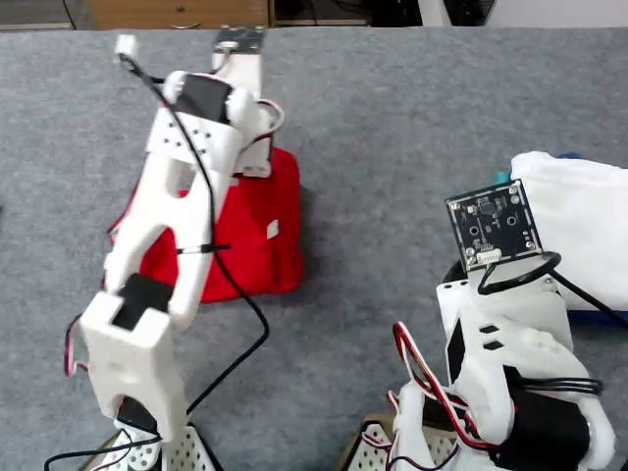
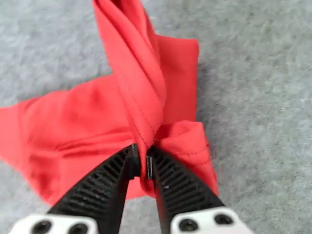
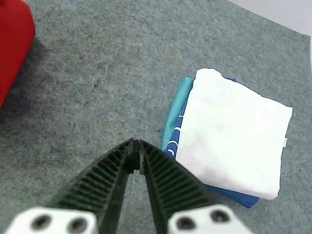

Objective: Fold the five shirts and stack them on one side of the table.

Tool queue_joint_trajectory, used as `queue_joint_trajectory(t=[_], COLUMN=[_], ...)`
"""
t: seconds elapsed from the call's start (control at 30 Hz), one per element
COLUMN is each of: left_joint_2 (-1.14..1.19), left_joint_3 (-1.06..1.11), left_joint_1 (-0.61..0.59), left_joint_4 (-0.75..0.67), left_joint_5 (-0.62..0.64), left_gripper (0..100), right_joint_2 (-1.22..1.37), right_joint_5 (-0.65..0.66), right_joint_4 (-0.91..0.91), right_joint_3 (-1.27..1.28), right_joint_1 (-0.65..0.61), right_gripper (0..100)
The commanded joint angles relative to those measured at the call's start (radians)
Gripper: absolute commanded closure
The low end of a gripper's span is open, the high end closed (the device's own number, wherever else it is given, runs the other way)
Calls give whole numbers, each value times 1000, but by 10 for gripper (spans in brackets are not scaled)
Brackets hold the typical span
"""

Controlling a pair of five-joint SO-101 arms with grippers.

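The soft red shirt (image 1: 265,231) lies crumpled at 9 o'clock on the grey felt table (image 1: 392,147). The left gripper (image 2: 144,163) pinches its raised fold. The right gripper (image 3: 135,157), closed and empty, hangs near the squared, white-topped stack (image 3: 234,131) at 3 o'clock.

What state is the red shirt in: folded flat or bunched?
Bunched, not flat: the left gripper pinches a raised ridge of the red shirt.

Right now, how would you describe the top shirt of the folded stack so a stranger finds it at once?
On the grey table, beside the right arm, lies a stack. Its top is the white shirt; a blue shirt and a teal shirt peek out below, and the red shirt lies apart.
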Motion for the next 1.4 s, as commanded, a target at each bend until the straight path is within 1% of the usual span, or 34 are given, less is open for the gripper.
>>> queue_joint_trajectory(t=[0.0, 0.1, 0.27, 0.37, 0.43, 0.6, 0.67, 0.73, 0.83, 0.9, 1.07, 1.2, 1.27, 1.33, 1.37], left_joint_2=[-105, -114, -120, -120, -120, -120, -120, -122, -122, -122, -122, -122, -122, -122, -124], left_joint_3=[74, 127, 256, 336, 381, 419, 417, 417, 399, 373, 290, 207, 161, 123, 101], left_joint_1=[-74, -138, -247, -270, -275, -278, -278, -290, -338, -377, -471, -554, -600, -657, -689], left_joint_4=[9, 6, -81, -115, -137, -138, -126, -117, -89, -78, -31, -15, 3, 9, 9], left_joint_5=[-17, -66, -127, -161, -161, -163, -184, -229, -239, -242, -367, -397, -416, -416, -416], left_gripper=[982, 982, 982, 982, 982, 978, 973, 935, 862, 836, 833, 833, 833, 840, 862], right_joint_2=[4, 1, 1, 1, 1, 1, 1, 1, 1, 1, 8, 8, 10, 13, 22], right_joint_5=[6, 5, 5, 5, 5, 5, 5, 5, 5, 5, 5, 0, -3, -3, -5], right_joint_4=[-5, -5, -5, -5, -5, -5, -5, -5, -5, -5, -15, -91, -135, -170, -186], right_joint_3=[18, 44, 47, 50, 62, 73, 73, 73, 73, 73, 93, 193, 234, 269, 285], right_joint_1=[8, 8, 8, 8, 8, 8, 8, 8, 8, 8, 7, 5, -45, -133, -186], right_gripper=[994, 994, 994, 994, 994, 994, 994, 994, 994, 994, 993, 993, 993, 994, 995])
